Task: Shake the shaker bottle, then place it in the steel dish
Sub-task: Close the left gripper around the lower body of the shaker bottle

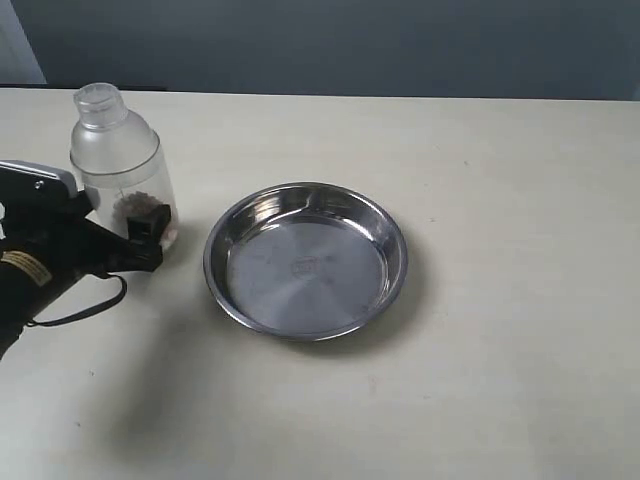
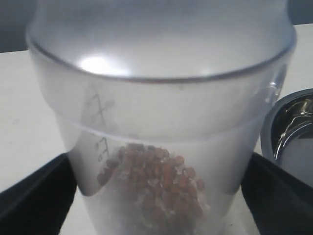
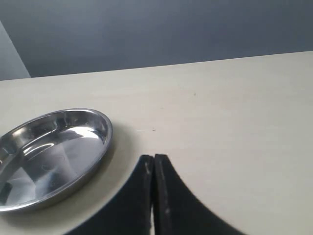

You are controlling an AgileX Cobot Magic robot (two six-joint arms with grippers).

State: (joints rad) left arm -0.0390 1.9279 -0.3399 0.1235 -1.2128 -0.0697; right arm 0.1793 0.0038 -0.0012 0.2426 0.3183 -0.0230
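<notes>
Left tool (image 1: 150, 240) is straddling the clear frosted plastic shaker bottle (image 1: 115, 150), jaws wide; can't tell if it's clamping. Bottle's beside the round shiny steel dish (image 1: 212, 262). Step and next move hang on that grip. Right tool (image 3: 154, 157) is idling closed.

Exterior view looks down from above on the table (image 1: 500, 400), steel dish (image 1: 305, 260) mid-frame; left wrist view sits close against the shaker bottle (image 2: 161, 122), right wrist view skims low, all sharing the dish.
</notes>
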